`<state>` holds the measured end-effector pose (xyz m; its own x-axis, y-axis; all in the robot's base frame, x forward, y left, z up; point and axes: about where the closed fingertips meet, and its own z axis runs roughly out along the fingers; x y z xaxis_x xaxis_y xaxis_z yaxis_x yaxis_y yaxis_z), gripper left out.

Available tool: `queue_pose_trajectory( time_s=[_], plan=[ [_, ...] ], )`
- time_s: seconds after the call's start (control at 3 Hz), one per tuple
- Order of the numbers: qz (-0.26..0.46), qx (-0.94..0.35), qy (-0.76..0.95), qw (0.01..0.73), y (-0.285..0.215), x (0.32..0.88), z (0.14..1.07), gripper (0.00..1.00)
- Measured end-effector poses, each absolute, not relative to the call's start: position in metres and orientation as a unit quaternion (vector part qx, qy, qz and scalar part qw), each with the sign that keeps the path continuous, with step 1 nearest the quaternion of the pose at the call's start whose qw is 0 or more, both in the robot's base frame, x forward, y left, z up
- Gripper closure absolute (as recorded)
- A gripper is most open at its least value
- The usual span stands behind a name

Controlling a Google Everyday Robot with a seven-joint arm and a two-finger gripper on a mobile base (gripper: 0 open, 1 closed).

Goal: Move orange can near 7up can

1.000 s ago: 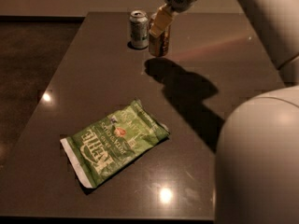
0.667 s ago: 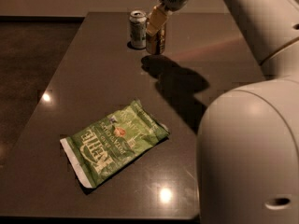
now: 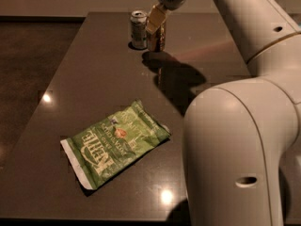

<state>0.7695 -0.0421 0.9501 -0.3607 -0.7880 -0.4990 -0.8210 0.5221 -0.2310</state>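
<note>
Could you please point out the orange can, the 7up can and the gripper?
orange can [image 3: 160, 41], camera view, lower body.
7up can [image 3: 138, 32], camera view, side wall.
gripper [image 3: 156, 25], camera view, tip, at the orange can.

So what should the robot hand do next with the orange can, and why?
Probably finish opening the gripper and lift away. It is letting go of the orange can, which seems to stand on the table right beside the 7up can, so the job looks nearly done.

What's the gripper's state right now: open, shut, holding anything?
Gripper: opening at the top of the orange can, which stands upright right beside the 7up can.
</note>
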Motion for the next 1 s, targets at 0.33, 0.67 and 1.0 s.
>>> queue_pose_trajectory(
  time_s=[0.33, 0.67, 1.0],
  plan=[
    [0.027, -0.486, 0.827, 0.281, -0.042, 0.776, 0.944, 0.61],
    [0.028, -0.489, 0.828, 0.271, -0.041, 0.779, 0.936, 0.37],
    [0.03, -0.493, 0.828, 0.266, -0.039, 0.78, 0.931, 0.14]
  ],
)
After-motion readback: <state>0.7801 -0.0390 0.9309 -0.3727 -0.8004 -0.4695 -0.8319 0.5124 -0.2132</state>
